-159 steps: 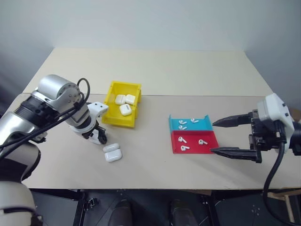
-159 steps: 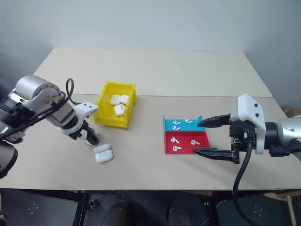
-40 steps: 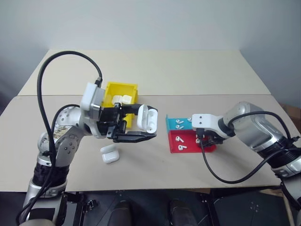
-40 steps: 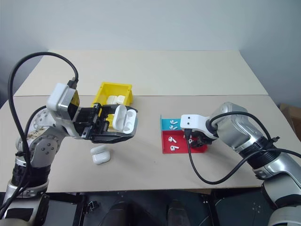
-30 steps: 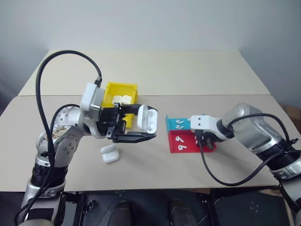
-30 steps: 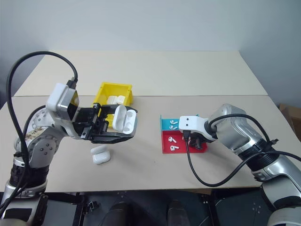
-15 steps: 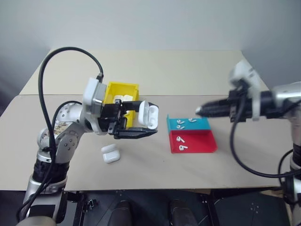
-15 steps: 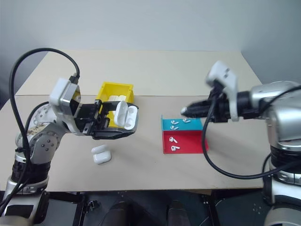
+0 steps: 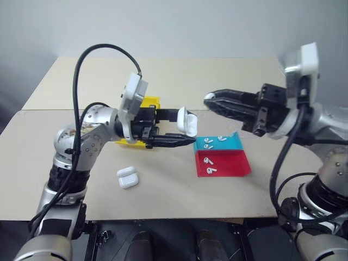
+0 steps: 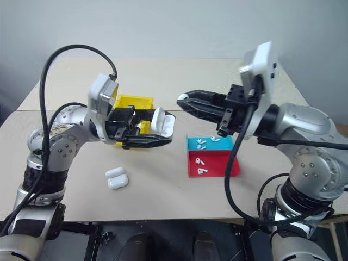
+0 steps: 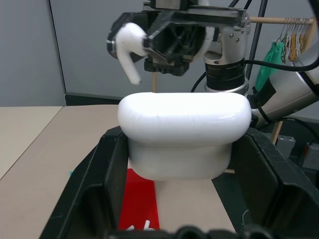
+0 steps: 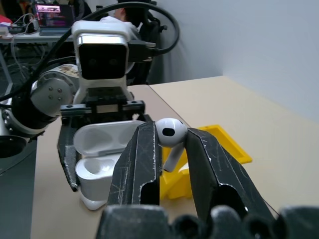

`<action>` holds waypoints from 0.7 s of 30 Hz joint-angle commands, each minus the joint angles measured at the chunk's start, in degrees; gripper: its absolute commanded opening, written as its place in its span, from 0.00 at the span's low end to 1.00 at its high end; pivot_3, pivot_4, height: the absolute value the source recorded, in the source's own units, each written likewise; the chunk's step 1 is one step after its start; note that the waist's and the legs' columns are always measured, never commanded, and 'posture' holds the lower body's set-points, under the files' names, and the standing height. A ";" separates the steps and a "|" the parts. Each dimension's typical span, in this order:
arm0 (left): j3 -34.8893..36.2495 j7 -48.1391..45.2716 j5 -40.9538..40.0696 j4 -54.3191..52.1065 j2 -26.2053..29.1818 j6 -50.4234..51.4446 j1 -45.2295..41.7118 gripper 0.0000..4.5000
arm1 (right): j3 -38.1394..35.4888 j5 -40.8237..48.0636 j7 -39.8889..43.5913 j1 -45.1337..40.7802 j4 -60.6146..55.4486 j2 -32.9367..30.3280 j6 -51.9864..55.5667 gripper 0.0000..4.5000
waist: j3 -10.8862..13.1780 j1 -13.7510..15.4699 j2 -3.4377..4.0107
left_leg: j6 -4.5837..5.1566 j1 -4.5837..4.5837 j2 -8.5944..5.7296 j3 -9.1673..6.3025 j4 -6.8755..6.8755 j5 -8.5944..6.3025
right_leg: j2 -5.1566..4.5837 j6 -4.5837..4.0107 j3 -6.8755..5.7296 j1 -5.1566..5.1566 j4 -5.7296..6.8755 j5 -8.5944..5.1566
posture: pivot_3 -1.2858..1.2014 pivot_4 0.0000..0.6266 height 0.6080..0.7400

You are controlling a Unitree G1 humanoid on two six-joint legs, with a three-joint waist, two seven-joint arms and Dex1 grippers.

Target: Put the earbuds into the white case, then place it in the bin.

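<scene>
**Earbud and open case held face to face above the counter**

Left end effector [image 9: 182, 130] clamped on the white case [image 9: 186, 120], lid hinged open, held level in the air above the middle of the counter [image 9: 217, 81], to the right of the yellow bin [image 9: 145, 103]. Fingers [image 11: 94, 189] closed against either side of the case body in the left wrist view. Right end effector [image 10: 184, 99] pointing across toward the left one, fingers drawn nearly together and pinching a single white earbud [image 12: 171, 135] at the tips, stem hanging below the bud. Earbud near the open case but apart from it, a little higher and short of the lid.

Below and between the two arms, a shallow blue tray [image 9: 231, 143] touching a shallow red tray [image 9: 234, 163], set toward the counter's right half; three loose earbuds [image 9: 208, 142] in the blue tray, two more [image 9: 208, 165] in the red. A second, closed white case [image 9: 128, 177] lying on the counter near the front edge, left of centre. Bin partly hidden behind the left arm; contents cannot be made out. No brand, label or legible writing visible on the case, the trays or the bin.
</scene>
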 commanded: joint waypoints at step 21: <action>1.24 -0.39 0.75 -2.14 -3.28 -1.71 -1.47 0.62 | 6.79 5.49 -7.00 6.20 -0.81 -8.36 -13.17 0.14 | 0.00 -0.08 0.00 | 0.00 0.00 0.00 -0.02 -0.01 0.00 | 0.01 0.00 0.00 0.00 -0.23 0.00 | 0.52 0.24 1.00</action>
